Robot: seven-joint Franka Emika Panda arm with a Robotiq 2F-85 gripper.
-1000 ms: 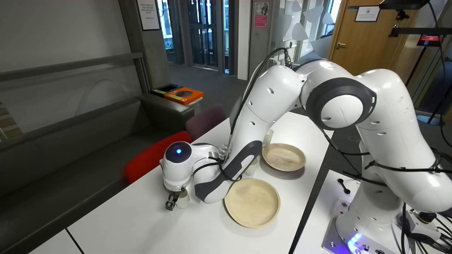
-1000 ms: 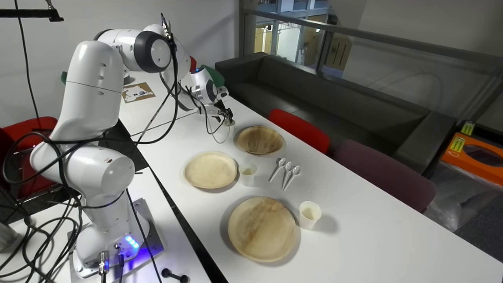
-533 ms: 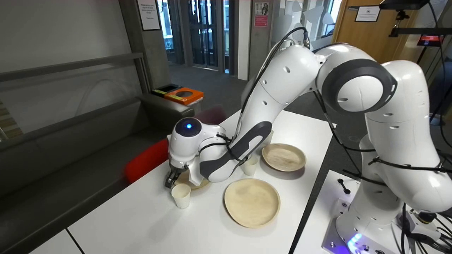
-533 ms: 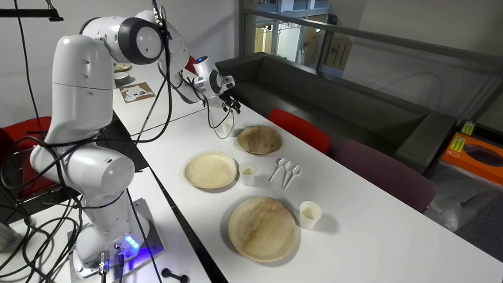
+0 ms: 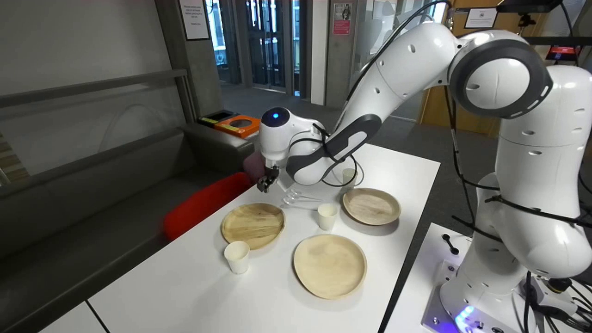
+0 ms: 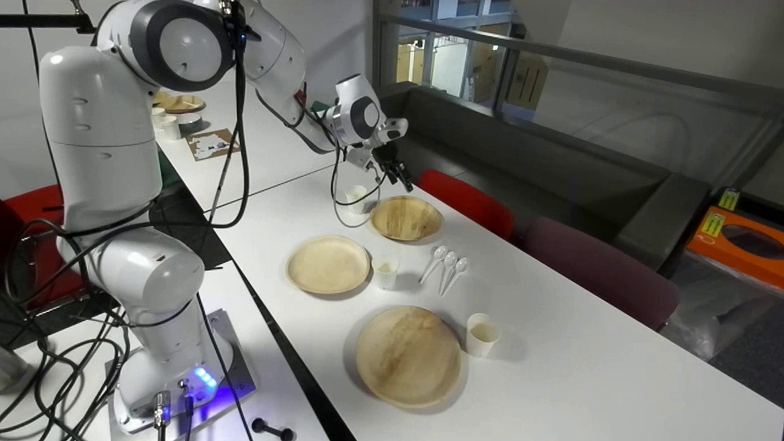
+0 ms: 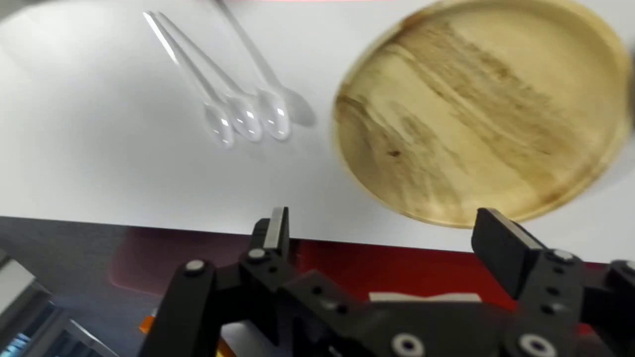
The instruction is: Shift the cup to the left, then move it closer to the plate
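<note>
Now, your gripper (image 7: 384,229) holds nothing: its fingers (image 7: 501,248) stand wide apart, with the edge of the table (image 7: 124,163) and the red chair (image 7: 377,263) showing through the gap. Most likely your cup (image 5: 237,257) is the one standing upright toward the lower left in an exterior view, just beside the lower left rim of the streaked plate (image 5: 253,225); whether they touch, you cannot tell from here. A middle cup (image 5: 327,216) and an upper cup (image 5: 348,175) stand farther right in that view, so treat the choice as a judgement.

Your next move turns on the plate seeming to lie, at least in part, between gripper and cup. In both exterior views the cup is lower and farther left in the frame than your gripper, which shows above the plate's upper rim. The wrist view has the plate at upper right and the spoons (image 7: 245,119) at upper left, but not your cup, which should lie past the right edge of that frame.

With the cup this near the plate, the task looks about done. If you want it closer, go around the plate, not low across it.
</note>
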